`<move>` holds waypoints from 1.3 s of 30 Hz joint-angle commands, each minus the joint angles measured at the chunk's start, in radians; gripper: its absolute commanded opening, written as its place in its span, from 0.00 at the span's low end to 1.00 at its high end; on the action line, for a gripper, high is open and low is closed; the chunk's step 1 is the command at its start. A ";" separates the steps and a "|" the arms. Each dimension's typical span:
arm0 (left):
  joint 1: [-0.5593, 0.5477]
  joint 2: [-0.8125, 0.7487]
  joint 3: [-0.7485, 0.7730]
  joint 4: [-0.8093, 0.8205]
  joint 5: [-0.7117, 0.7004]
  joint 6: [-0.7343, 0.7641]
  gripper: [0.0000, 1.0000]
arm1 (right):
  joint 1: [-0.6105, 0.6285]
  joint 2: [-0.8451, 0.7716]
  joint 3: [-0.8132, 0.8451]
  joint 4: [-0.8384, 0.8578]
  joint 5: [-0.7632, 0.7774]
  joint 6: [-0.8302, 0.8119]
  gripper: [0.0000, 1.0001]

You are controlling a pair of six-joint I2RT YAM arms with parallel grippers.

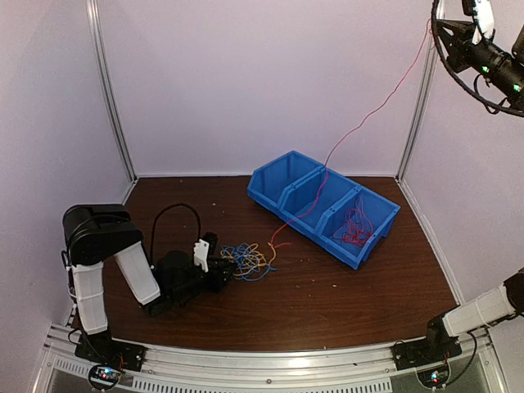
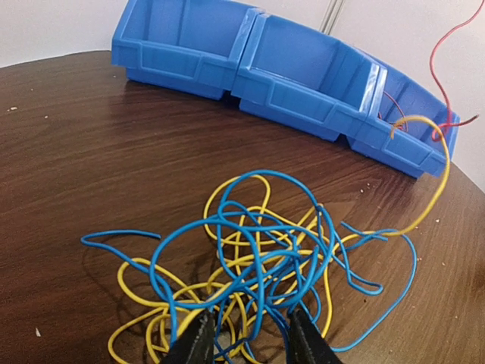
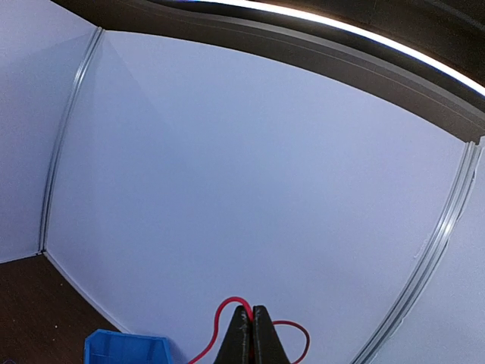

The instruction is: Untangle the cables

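On the dark brown wooden table (image 1: 344,303), the blue plastic three-compartment bin (image 1: 270,192) looks the likeliest casualty. The long thin red wire (image 1: 377,110) runs slack over its middle compartment, so a further pull could snag the rim and drag or tip the bin, spilling the small bundle of red wires (image 1: 354,228) from the right-hand compartment. The red wire's lower end hangs above the table just beside the loose tangle of blue and yellow wire loops (image 1: 248,260). Whether it is hooked into them cannot be told, and if it is, the pull would tighten the knot or haul the tangle along. The right gripper (image 3: 250,334), raised high, is clamped on the red wire. The left gripper (image 2: 246,334) rests low at the tangle, its jaws apart with blue and yellow strands passing loosely between them, so nothing anchors the tangle.
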 commanded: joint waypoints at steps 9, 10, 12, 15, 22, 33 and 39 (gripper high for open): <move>-0.019 -0.202 -0.120 0.235 0.120 0.078 0.46 | -0.007 -0.071 -0.223 0.068 -0.146 0.059 0.00; -0.025 -0.232 -0.116 0.230 0.140 0.086 0.48 | -0.007 -0.077 -0.249 0.075 -0.159 0.062 0.00; -0.036 -0.278 -0.059 0.106 0.193 0.122 0.50 | -0.008 -0.081 -0.281 0.077 -0.171 0.066 0.00; -0.066 -0.272 0.054 -0.099 0.197 0.193 0.51 | -0.008 -0.092 -0.325 0.095 -0.174 0.071 0.00; -0.087 -0.105 0.305 -0.307 0.159 0.221 0.46 | -0.013 -0.102 -0.358 0.109 -0.203 0.091 0.00; -0.110 0.095 0.471 -0.387 0.165 0.215 0.43 | -0.077 -0.099 -0.346 0.159 -0.277 0.173 0.00; -0.110 0.149 0.493 -0.375 0.161 0.206 0.29 | -0.082 -0.101 -0.359 0.159 -0.278 0.172 0.00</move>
